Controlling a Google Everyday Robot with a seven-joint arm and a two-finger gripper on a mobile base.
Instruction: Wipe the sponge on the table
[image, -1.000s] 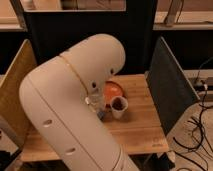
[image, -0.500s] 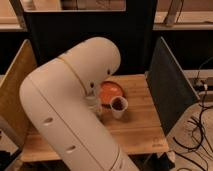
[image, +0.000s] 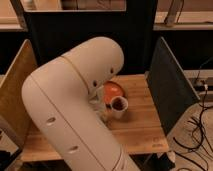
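My large white arm (image: 75, 110) fills the left and middle of the camera view and covers most of the wooden table (image: 142, 132). The gripper is hidden behind the arm's elbow, somewhere low over the middle of the table, and it is shut. The sponge is hidden from view, so I cannot tell whether the gripper holds it.
An orange bowl (image: 113, 91) sits near the table's middle, with a white cup (image: 119, 106) of dark contents just in front of it. A dark panel (image: 167, 87) stands along the right side and a wooden panel (image: 15, 95) on the left. Cables (image: 200, 125) hang at the right.
The arm has shifted only slightly over the table. Bowl and cup have stayed in place.
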